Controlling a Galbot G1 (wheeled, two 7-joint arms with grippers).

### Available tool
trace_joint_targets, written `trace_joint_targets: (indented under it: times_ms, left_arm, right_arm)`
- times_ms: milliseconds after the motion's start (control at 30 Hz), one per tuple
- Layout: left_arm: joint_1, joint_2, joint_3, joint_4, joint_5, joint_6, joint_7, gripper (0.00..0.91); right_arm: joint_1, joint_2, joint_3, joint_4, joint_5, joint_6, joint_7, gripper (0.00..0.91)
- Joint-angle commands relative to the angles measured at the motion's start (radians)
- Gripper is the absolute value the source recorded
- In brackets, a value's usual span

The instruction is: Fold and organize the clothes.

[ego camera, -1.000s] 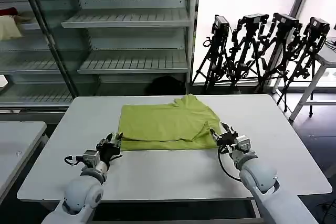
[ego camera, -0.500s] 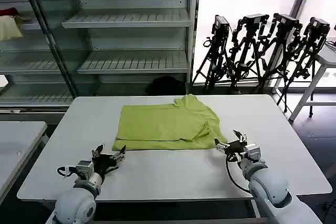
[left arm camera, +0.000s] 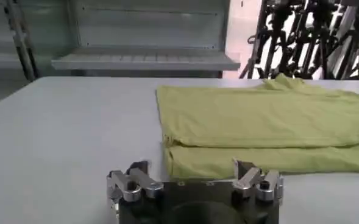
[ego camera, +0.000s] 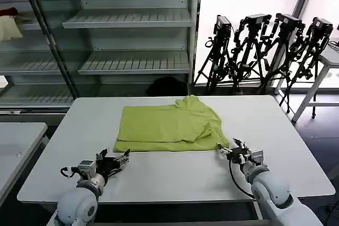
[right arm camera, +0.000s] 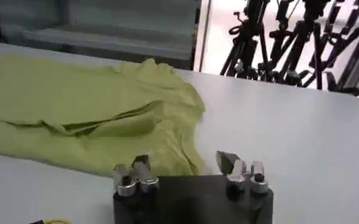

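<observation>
**Folded green shirt on the table, both grippers off it**

A lime yellow-green short-sleeved cotton T-shirt [ego camera: 170, 124] lies partly folded in the middle of the head view, on a plain white rectangular table [ego camera: 159, 175]. Its near edge is doubled over into a long band, and a sleeve is tucked across the right part, leaving a loose ridge of cloth (the collar end bunches up toward the far right corner of the shirt). No printed side is showing.

The left gripper [ego camera: 115, 161] sits in the lower left of the head view, low over the bare tabletop just in front of the shirt's near left corner, with its fingers spread wide and nothing between them. In the left wrist picture that gripper [left arm camera: 194, 182] fills the bottom centre, the shirt [left arm camera: 264, 122] lying just beyond its metal fingertips [left arm camera: 129, 182].

The right gripper [ego camera: 231, 150] is in the lower right of the head view, beside the shirt's near right corner and close to the cloth, fingers about half open and empty. In the right wrist picture the gripper [right arm camera: 188, 172] is at the bottom centre, the shirt [right arm camera: 75, 109] spreading across the left half.

Behind the table stand grey metal shelving racks [ego camera: 127, 41] at upper left and a row of black camera tripods [ego camera: 265, 46] at upper right.
</observation>
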Motion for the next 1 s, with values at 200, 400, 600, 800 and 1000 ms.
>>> trace_joint_targets:
  times_ms: [200,400,600,800,1000]
  left_arm:
    - [-0.009,-0.003,0.004,0.016,-0.023,-0.003,0.006,0.202]
    - [-0.008,-0.004,0.005,0.018,-0.025,-0.006,0.011,0.04]
    - [-0.022,-0.003,0.007,0.046,-0.032,-0.008,0.023,0.02]
    - [-0.031,-0.004,0.01,0.07,-0.026,-0.022,0.026,0.01]
    - [-0.025,0.009,0.008,0.054,-0.011,-0.036,0.035,0.0]
  right_arm:
    - [0.005,0.009,-0.001,-0.017,0.013,-0.003,-0.008,0.343]
    - [0.003,0.01,-0.001,-0.016,0.012,-0.003,-0.009,0.272]
    - [0.004,0.008,0.0,-0.017,0.01,-0.003,-0.016,0.242]
    - [0.002,0.006,0.001,-0.023,0.01,-0.001,-0.024,0.03]
    - [0.008,0.003,0.003,-0.018,0.011,0.0,-0.023,0.0]
